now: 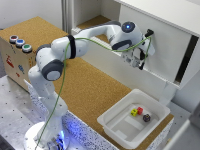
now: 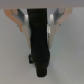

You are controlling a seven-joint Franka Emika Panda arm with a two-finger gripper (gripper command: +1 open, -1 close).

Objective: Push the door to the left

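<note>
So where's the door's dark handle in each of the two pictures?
Exterior view: the handle is a thin dark bar on the white door, toward the exterior view's right, right by the pincer.
Wrist view: the handle fills the middle as a wide dark bar against the door.
Shared landmark: the pincer's pale fingers beside the handle.

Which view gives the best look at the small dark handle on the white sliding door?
The wrist view: the small dark handle fills the frame centre, between the gripper fingers. The exterior view shows it only as a thin dark bar beside the gripper, but places it on the white sliding door.
</note>
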